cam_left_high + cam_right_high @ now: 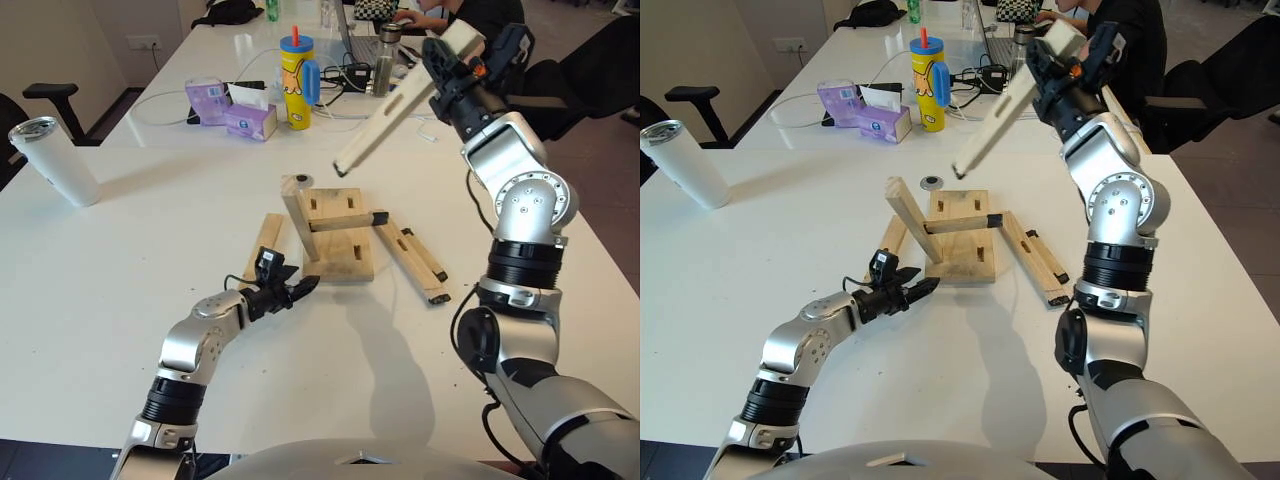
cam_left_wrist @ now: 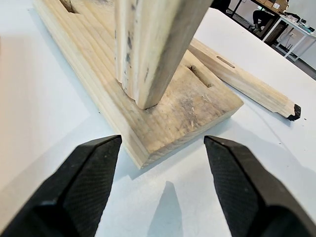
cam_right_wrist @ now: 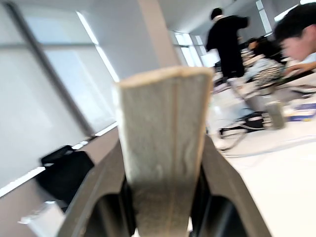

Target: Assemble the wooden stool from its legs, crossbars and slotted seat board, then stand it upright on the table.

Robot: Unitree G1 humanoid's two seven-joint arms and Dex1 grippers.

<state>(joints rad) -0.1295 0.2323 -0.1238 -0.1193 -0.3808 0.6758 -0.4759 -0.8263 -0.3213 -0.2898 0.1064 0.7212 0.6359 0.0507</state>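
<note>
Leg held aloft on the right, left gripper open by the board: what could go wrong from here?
The right gripper holds the raised leg near one end; its long free end might swing into the standing leg. The open left gripper is not gripping the seat board, which may slide.

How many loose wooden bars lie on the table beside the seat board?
3: one pale wooden bar left of the slotted wooden seat board, two together on its right; some may be hidden.
</note>
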